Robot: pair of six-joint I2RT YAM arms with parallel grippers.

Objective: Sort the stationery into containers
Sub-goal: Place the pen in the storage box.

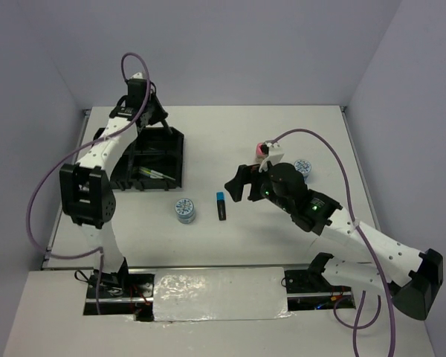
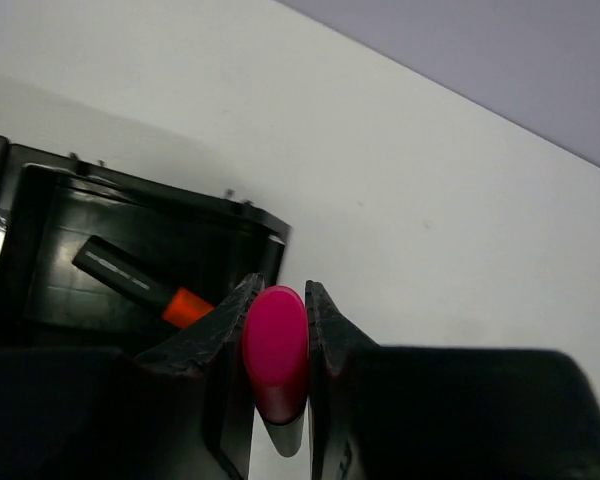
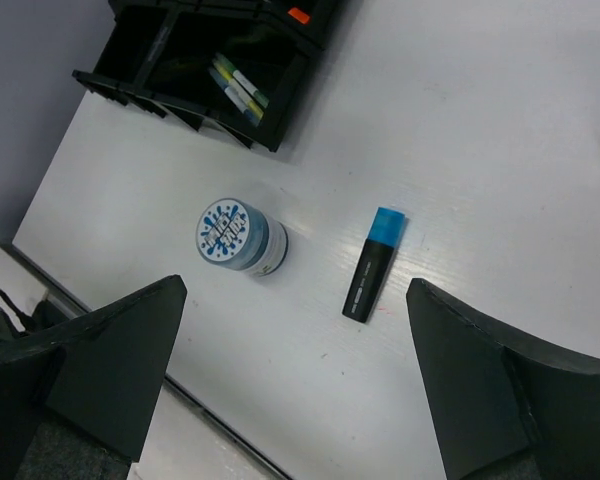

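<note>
My left gripper [image 2: 277, 292] is shut on a pink-capped marker [image 2: 275, 350] and holds it above the right edge of the black tray [image 2: 160, 187]. An orange-capped marker [image 2: 140, 280] lies in the tray. In the top view my left gripper [image 1: 157, 119] is over the tray's far end [image 1: 181, 152]. My right gripper [image 1: 236, 186] is open and empty above the table, just right of a blue-capped marker [image 1: 221, 206]. In the right wrist view the open gripper [image 3: 296, 290] hangs over the blue-capped marker [image 3: 373, 265] and a blue-white tin [image 3: 235, 235].
Yellow-green and white pens [image 3: 238, 88] lie in a near compartment of the tray [image 3: 180, 108]. The tin [image 1: 185, 210] stands left of the blue-capped marker. A second tin [image 1: 303, 167] and a pink-capped bottle [image 1: 262, 151] stand behind my right arm.
</note>
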